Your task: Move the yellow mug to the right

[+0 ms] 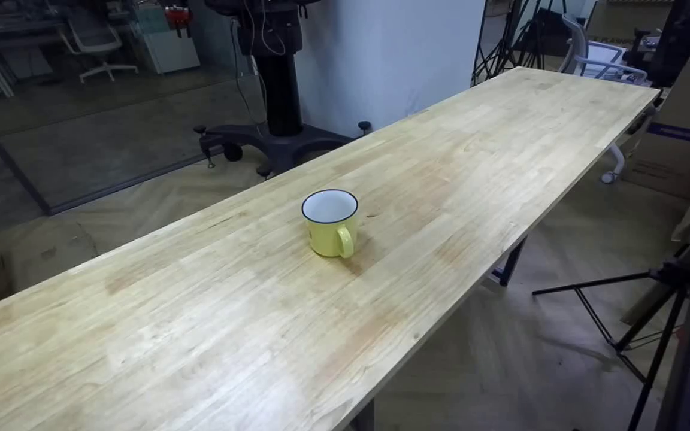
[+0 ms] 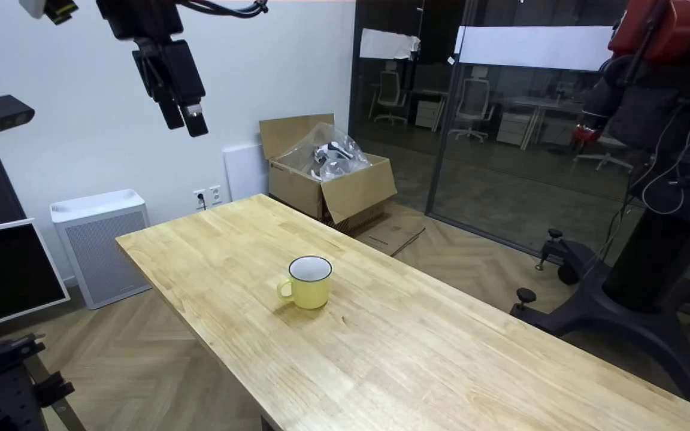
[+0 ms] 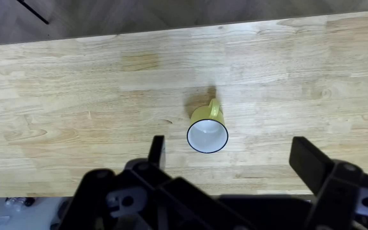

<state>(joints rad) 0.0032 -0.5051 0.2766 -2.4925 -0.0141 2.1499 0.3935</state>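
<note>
The yellow mug [image 1: 324, 237] stands upright on the wooden table in both exterior views [image 2: 311, 294]. It has a white inside, a dark rim and a side handle. In the wrist view the mug [image 3: 197, 113] lies below and between my spread fingers, closer to the left one, with its handle toward the top of the picture. My gripper [image 3: 229, 150] is open with nothing between its fingers. In an exterior view the gripper [image 2: 187, 124] hangs high above the table, well apart from the mug. It is out of view in the remaining exterior view.
The long wooden table [image 1: 453, 179] has edges on both long sides. A cardboard box [image 2: 297, 185] stands on the floor past the table's end, near a white air purifier [image 2: 105, 248]. A wheeled black stand [image 1: 282, 120] is beside the table. A tripod [image 1: 674, 281] stands on the opposite side.
</note>
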